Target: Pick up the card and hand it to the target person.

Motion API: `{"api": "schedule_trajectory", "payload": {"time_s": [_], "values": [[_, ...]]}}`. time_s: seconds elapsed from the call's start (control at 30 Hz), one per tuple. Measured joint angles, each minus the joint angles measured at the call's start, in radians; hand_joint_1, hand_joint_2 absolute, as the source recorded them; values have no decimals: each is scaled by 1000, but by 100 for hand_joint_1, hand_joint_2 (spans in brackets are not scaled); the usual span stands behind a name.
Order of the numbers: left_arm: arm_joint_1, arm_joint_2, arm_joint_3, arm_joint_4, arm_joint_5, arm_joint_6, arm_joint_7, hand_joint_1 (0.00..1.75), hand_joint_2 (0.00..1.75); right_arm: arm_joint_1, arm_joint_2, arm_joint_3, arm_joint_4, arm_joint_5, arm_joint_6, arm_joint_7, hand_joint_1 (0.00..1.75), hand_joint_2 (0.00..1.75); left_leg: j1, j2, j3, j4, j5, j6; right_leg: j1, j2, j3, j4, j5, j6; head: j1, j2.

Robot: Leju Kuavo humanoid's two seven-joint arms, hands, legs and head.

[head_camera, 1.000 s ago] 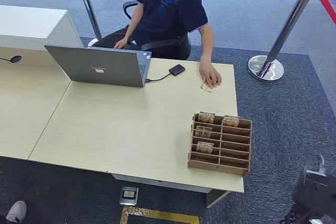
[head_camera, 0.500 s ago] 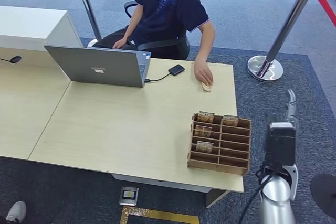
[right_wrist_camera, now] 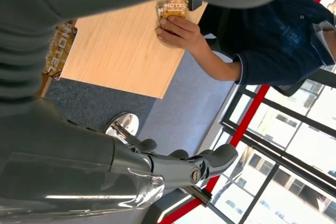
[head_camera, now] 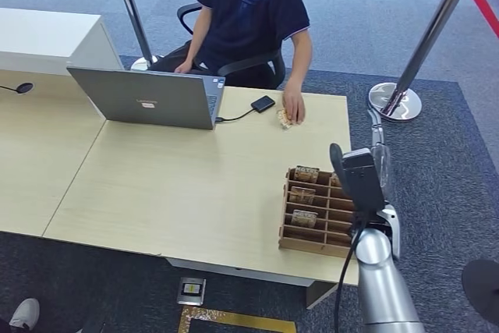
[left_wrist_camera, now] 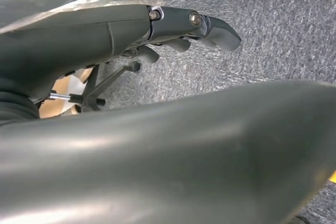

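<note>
the right hand [head_camera: 376, 150] is raised over the right edge of the table [head_camera: 176, 193], just past the far right corner of the rack [head_camera: 327, 212], with its fingers [right_wrist_camera: 206, 161] stretched out, a little apart, grasping nothing. the left hand [left_wrist_camera: 174, 30] hangs over grey carpet [left_wrist_camera: 277, 24], fingers loosely extended and nothing in them. a card [head_camera: 284, 118] is tilted up off the table near the far edge of the table, right of the phone [head_camera: 262, 103], and a person's hand [head_camera: 293, 105] grips it between thumb and fingers (in the right wrist view the card reads "hotel"). the person [head_camera: 250, 13] sits in a chair behind the far edge, in a dark polo shirt. the rack sits at the near right corner of the table, with cards standing in some slots along its far row and left column; the robot's forearm hides part of its right side. a laptop [head_camera: 147, 97] stands open near the far edge, left of the phone, a cable joining the two. a chrome post [head_camera: 423, 44] with a round base stands on the carpet beyond the table's right edge.
</note>
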Motion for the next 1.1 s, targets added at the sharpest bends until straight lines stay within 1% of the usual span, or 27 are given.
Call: {"api": "schedule_trajectory", "payload": {"time_s": [0.17,0.27,0.33,0.4,0.5,0.6,0.7,0.87,1.1], "values": [[0,1,0,0,-5,0,-3,0,0,-2,-8,-1,26,24,-44,8,0,175,0,0,0,0,0,0,0,0,0,0,0,0,0,0],[0,2,0,1,-9,-2,-4,0,0,7,-25,-1,18,92,-62,36,0,175,0,0,0,0,0,0,0,0,0,0,0,0,0,0],[0,3,0,1,-11,-3,-4,0,0,13,-40,4,9,169,-61,75,0,175,0,0,0,0,0,0,0,0,0,0,0,0,0,0],[0,4,0,2,-13,-4,-4,0,0,18,-60,16,0,261,-54,120,0,175,0,0,0,0,0,0,0,0,0,0,0,0,0,0],[1,5,0,2,-13,-8,-4,0,0,26,-96,41,-22,375,-23,166,0,175,0,0,0,0,0,0,0,0,0,0,0,0,0,0],[1,6,0,2,-14,-13,-5,0,0,36,-133,61,-55,461,12,189,0,175,0,0,0,0,0,0,0,0,0,0,0,1,0,0],[1,7,0,3,-13,-15,-5,0,0,38,-164,78,-85,518,36,195,0,175,0,0,0,0,0,0,0,0,0,0,0,1,0,0],[1,7,0,3,-6,-14,-7,0,0,30,-194,104,-102,569,56,198,0,175,0,0,0,0,0,0,0,0,0,0,1,1,0,0],[1,7,1,3,0,-12,-8,0,0,9,-203,118,-99,529,53,160,0,175,0,0,0,0,0,0,0,0,0,0,1,0,0,0]]}}
